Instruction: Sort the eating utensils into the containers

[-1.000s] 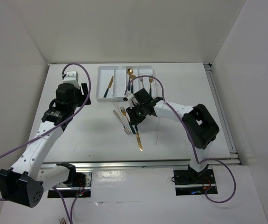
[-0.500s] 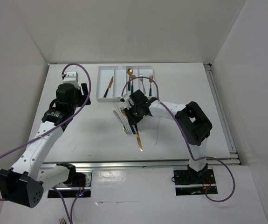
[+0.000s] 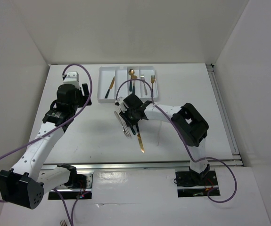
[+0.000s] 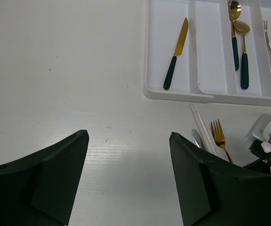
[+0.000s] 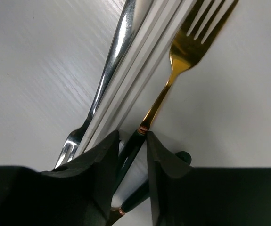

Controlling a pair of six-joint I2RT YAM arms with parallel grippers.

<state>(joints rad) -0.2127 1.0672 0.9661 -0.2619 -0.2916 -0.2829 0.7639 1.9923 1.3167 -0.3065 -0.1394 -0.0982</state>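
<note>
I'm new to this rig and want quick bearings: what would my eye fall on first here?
The right gripper straddles the dark handle of a gold fork, bundled with pale sticks and a silver fork on the table. Beyond it, the white tray holds a few utensils; the left gripper hovers open and empty to the left.

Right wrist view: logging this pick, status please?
Left gripper jaws open, empty. Right gripper jaws astride gold fork handle, grip unconfirmed. Pale sticks, silver fork close alongside.
</note>
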